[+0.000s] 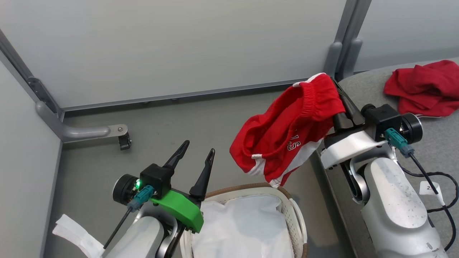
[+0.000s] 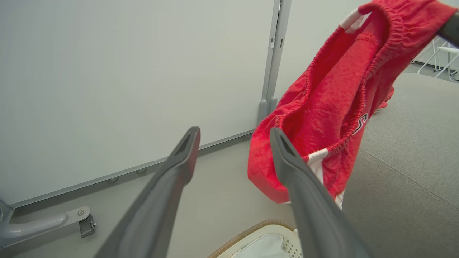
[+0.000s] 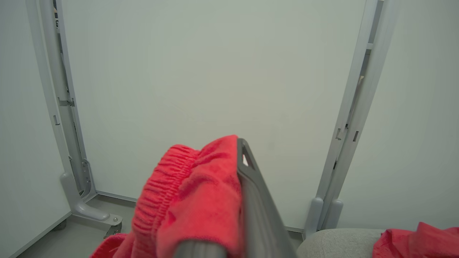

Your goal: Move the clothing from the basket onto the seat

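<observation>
A piece of the clothing, red shorts (image 1: pixel 290 132) with white stripes and lettering, hangs in the air from my right gripper (image 1: pixel 337 94), which is shut on the waistband. The shorts dangle over the floor between the basket (image 1: pixel 298 215) and the seat (image 1: pixel 441 150). In the right wrist view the waistband (image 3: pixel 193 193) drapes over one dark finger (image 3: pixel 251 179). My left gripper (image 1: pixel 199 147) stands open and empty above the basket's left rim, left of the shorts (image 2: pixel 333 107). Another red garment (image 1: pixel 426 89) lies crumpled on the seat. In the basket I see a white lining (image 1: pixel 240 229).
Grey partition walls stand behind, with a metal foot and caster (image 1: pixel 122 138) on the floor at the left. A partition post (image 1: pixel 340 57) rises by the seat's far corner. A white strip (image 1: pixel 75 233) lies at the lower left.
</observation>
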